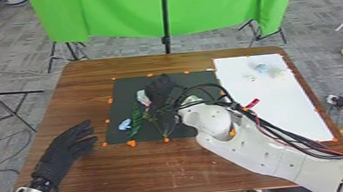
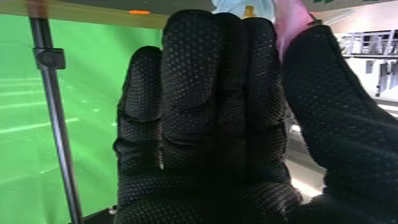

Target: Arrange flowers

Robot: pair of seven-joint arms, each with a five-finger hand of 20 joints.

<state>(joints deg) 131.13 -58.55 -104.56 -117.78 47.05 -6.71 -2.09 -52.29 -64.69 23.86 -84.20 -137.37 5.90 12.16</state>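
My right hand [image 1: 160, 91] is over the dark mat [image 1: 124, 88], among the flowers. A pale flower [image 1: 142, 97] lies beside it, with a green leafy piece [image 1: 137, 119] and a light blue flower [image 1: 125, 124] lower left. Thin stems [image 1: 165, 127] extend below the hand. In the right wrist view my right hand [image 2: 213, 125] has straight fingers and a spread thumb; a pink petal [image 2: 290, 20] shows between their tips, near a light blue petal [image 2: 244, 7]. Whether it touches them I cannot tell. My left hand [image 1: 67, 145] is open left of the mat.
A white sheet [image 1: 285, 106] on the right bears a small pale blue flower [image 1: 261, 68] near its far end. A red object [image 1: 252, 103] lies beside my right forearm. Orange markers edge the mat and sheet. Beyond the brown table [image 1: 90, 73] hangs a green backdrop [image 1: 116, 13].
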